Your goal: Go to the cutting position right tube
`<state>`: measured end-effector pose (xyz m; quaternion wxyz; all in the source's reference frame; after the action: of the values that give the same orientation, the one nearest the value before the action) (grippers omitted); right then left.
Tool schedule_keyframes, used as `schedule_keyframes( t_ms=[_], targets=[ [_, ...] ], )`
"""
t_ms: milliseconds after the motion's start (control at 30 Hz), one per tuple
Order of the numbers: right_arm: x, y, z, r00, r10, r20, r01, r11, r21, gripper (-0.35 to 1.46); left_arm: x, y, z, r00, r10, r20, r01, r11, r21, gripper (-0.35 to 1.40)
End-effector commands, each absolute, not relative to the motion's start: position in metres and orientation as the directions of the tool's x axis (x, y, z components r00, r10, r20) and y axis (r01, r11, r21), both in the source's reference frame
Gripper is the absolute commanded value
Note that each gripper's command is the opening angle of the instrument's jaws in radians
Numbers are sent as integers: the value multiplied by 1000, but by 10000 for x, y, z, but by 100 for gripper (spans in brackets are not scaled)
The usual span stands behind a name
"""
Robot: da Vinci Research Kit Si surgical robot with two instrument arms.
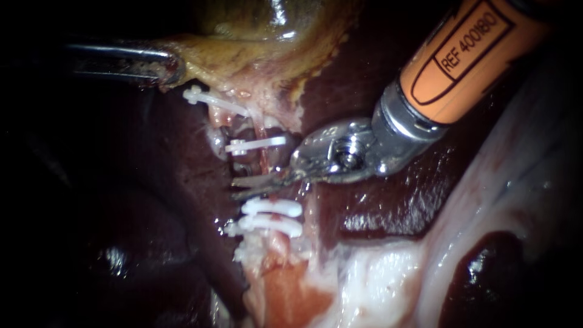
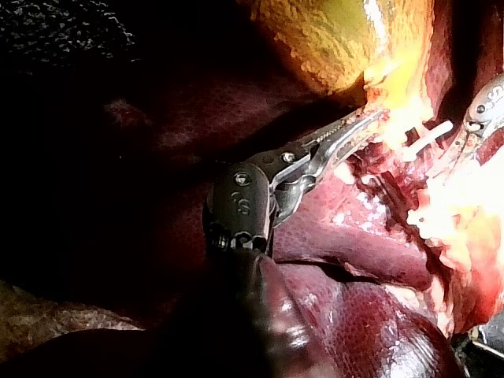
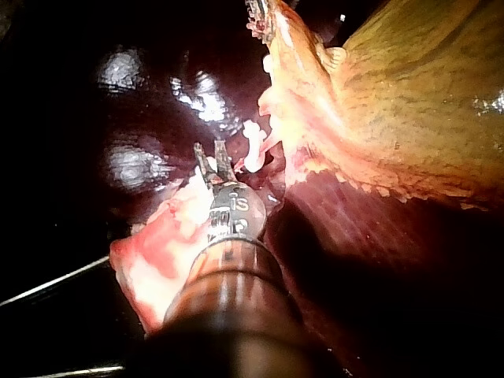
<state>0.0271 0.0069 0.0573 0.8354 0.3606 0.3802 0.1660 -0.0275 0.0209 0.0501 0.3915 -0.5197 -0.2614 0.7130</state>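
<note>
My right instrument [image 1: 243,187], on an orange shaft from the upper right, holds its two thin blades open with a narrow gap. The blades lie across a pinkish tube [image 1: 262,159], in the gap between an upper white clip [image 1: 255,144] and two lower white clips [image 1: 271,208]. I cannot tell whether the tube sits inside the blades. The right wrist view shows the same blades [image 3: 209,157] parted beside a clip [image 3: 253,153]. My left instrument [image 1: 170,68] is shut on the gallbladder's edge [image 1: 200,58] and holds it up, as also shows at its jaws [image 2: 358,126].
Another white clip [image 1: 212,100] sits higher up, under the yellow-green gallbladder [image 1: 261,30]. Dark liver [image 1: 376,206] surrounds the tubes. Pale fatty tissue [image 1: 376,273] lies below the lower clips and to the right.
</note>
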Motion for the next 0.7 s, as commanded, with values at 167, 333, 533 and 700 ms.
schedule_keyframes(
  t_ms=[167,333,533,700],
  targets=[
    [270,68,572,656,550,-516,-1,685,729,82,-275,208,501,-153,830,-536,-287,-557,-780,-35],
    [267,66,569,655,550,-518,3,684,729,131,-274,208,501,-153,830,-536,-287,-557,-780,-35],
    [248,62,560,636,557,-535,27,677,736,139,-274,209,501,-153,830,-536,-287,-557,-780,-35],
    [217,68,549,628,560,-540,41,670,742,139,-274,208,501,-154,830,-536,-286,-557,-780,-35]
  ],
)
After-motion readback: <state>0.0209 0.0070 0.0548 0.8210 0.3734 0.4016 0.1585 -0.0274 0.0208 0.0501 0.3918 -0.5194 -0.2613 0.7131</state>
